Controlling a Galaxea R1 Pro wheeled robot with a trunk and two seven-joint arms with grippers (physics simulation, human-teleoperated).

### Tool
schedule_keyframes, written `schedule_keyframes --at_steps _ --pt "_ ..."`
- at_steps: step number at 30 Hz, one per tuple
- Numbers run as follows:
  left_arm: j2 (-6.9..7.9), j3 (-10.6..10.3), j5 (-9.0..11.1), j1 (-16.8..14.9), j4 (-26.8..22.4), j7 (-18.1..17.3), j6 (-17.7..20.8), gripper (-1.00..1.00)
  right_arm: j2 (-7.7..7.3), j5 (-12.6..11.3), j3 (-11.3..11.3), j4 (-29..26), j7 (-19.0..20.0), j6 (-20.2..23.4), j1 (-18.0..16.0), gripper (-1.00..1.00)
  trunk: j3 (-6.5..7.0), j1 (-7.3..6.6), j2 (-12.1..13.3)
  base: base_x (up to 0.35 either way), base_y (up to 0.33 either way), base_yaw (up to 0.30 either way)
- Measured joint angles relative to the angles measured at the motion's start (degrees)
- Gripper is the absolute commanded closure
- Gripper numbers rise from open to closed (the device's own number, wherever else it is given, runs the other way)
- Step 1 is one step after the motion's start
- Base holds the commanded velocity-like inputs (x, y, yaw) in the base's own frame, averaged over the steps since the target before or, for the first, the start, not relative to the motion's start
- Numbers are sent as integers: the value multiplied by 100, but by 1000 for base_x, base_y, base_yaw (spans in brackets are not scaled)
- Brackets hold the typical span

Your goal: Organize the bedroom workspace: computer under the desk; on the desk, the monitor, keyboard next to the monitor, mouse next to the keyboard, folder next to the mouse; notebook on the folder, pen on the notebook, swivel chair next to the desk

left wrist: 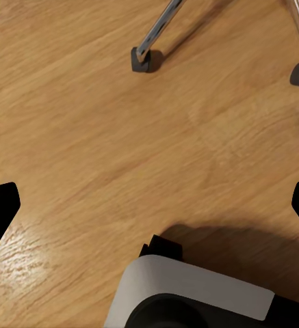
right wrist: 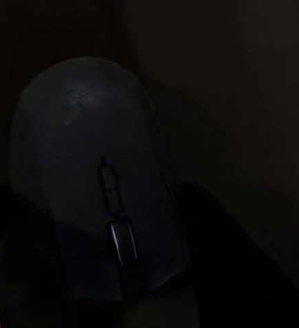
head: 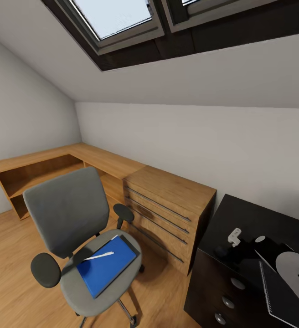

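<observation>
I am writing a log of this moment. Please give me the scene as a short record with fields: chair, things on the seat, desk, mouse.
chair: grey swivel chair on the wooden floor, left of the black desk, apart from it
things on seat: blue folder lying flat, white pen on top of it
desk: black top, drawers with round silver knobs at its front
mouse: dark mouse seen very close in the right wrist view, in dim light
</observation>
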Motion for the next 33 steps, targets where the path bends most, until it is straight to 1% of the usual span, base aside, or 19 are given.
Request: schedule_keyframes --at_steps 6,10,17,20,27,33 --pt "2 6 0 -1 0 4 0 -100 0 -3 0 0 4 3 0 100 0 0 0 0 0 0" --pt "46 7 1 -2 -2 7 0 -100 0 -1 0 1 6 2 -1 100 0 0 0 0 0 0" --pt "71 7 1 0 0 8 0 -100 5 1 8 -1 3 5 -1 100 0 0 0 0 0 0" --pt "76 11 1 -2 -1 8 0 -100 7 29 82 4 0 4 3 100 52 -65 120 0 0 0" --pt "88 15 2 -2 -2 8 0 -100 14 11 45 -9 -10 27 3 100 178 -219 400 0 0 0" --pt "102 15 3 -1 0 8 0 -100 36 12 -153 -15 -2 67 5 100 285 -350 641 0 0 0"
